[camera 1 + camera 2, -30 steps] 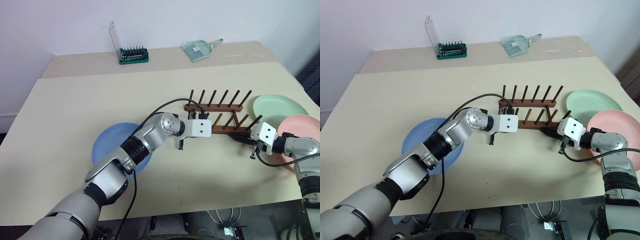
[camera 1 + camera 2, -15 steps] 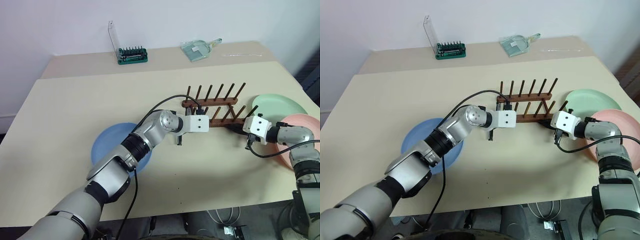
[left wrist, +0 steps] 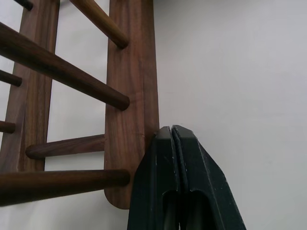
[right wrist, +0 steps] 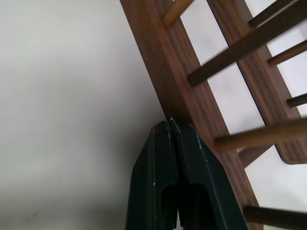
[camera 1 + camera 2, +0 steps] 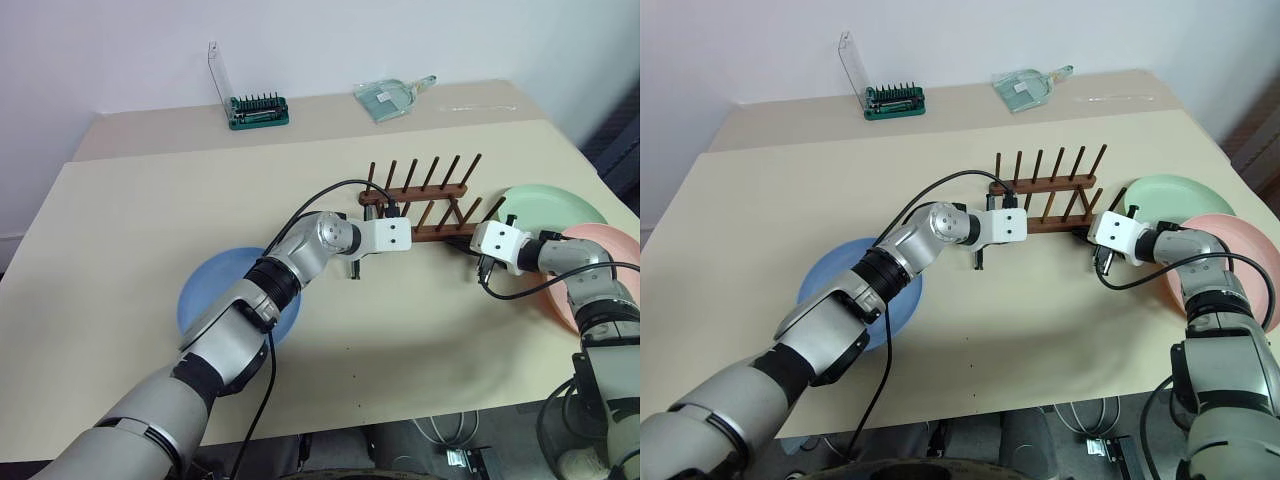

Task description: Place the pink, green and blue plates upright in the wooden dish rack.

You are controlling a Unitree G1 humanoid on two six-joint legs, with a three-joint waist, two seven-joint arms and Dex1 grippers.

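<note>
Both claws pinched shut and empty, nudging the rack!

Head view: you're pressing the left gripper (image 5: 384,215) and right gripper (image 5: 462,243) against the wooden dish rack (image 5: 420,196); blue plate (image 5: 205,290) is lying behind your left, green plate (image 5: 552,208) and pink plate (image 5: 592,262) beside your right. Wrist views: fingertips are touching the rail. The plates are looking light, stiff, slick, so take them by the rim.

No readable text, labels, brands, numbers or signs anywhere (not on the plates, the rack, or the items at twelve o'clock on the surface).
</note>
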